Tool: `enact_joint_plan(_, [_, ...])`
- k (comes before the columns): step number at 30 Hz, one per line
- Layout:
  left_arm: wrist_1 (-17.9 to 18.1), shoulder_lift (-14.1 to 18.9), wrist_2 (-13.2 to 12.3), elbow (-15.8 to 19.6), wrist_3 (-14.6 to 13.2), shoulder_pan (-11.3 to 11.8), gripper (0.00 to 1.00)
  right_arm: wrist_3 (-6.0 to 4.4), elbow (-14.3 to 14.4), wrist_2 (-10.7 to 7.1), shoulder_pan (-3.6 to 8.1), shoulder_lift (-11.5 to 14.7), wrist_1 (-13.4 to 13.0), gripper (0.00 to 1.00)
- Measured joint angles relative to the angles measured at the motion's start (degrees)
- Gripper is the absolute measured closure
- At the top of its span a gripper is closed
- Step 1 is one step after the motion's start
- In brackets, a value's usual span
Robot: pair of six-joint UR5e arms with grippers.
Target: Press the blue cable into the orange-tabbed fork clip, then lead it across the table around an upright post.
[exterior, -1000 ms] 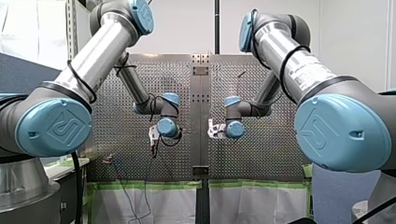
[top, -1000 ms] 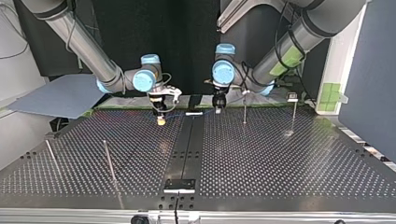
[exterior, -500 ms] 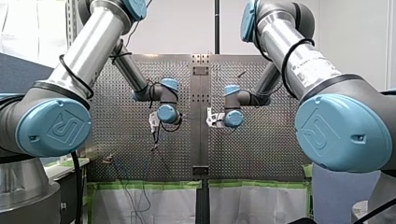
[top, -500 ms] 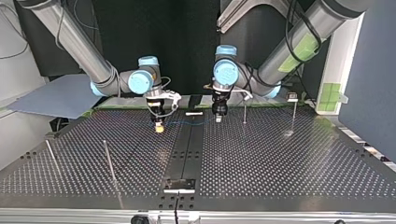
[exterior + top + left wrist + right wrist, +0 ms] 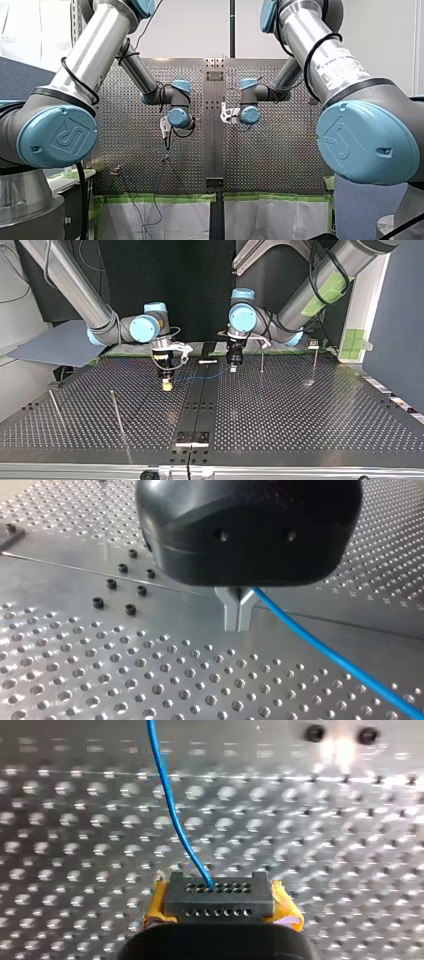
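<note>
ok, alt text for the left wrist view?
My left gripper, black with metal fingers pressed together, grips the blue cable, which trails off across the perforated table. A cluster of black screws sits beside it.

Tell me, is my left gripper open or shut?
Shut: in the left wrist view my left gripper has its fingers pressed together, the blue cable leading out from them.

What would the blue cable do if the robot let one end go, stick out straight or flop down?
It would probably flop. The blue cable runs in a soft curve between my left claw and my right claw, not in a stiff straight line. It looks very thin, so it is likely light and should bend easily when pulled sideways.
</note>
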State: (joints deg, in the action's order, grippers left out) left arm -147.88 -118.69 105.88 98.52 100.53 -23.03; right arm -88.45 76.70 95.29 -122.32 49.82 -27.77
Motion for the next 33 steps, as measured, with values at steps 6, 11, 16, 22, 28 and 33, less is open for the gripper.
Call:
enact_joint_plan(6, [-0.7,0.0,-1.2,-0.9,0.3,0.0,1.00,0.23,-1.0,-0.05,-0.22,0.8,1.2,1.00])
enact_joint_plan(11, [-2.7,0.0,-1.5,-3.3,0.4,-0.5,1.00,0.59,-2.4,-0.02,-0.60,1.0,3.3,1.00])
enact_joint_plan(16, [-3.5,0.0,-2.5,-5.4,1.1,-0.8,1.00,0.85,-2.9,0.02,-0.88,1.9,4.1,1.00])
enact_joint_plan(22, [-3.9,0.0,-3.7,-7.5,2.7,-1.1,1.00,0.89,-3.8,-0.01,-1.07,3.7,4.3,1.00])
enact_joint_plan(28, [-5.0,0.0,-5.0,-10.0,4.5,-1.2,1.00,0.90,-4.8,0.00,-1.26,4.8,4.9,1.00])
enact_joint_plan(33, [-6.0,0.0,-5.2,-11.5,5.1,-1.2,1.00,0.95,-5.3,0.06,-1.29,5.1,5.6,1.00])
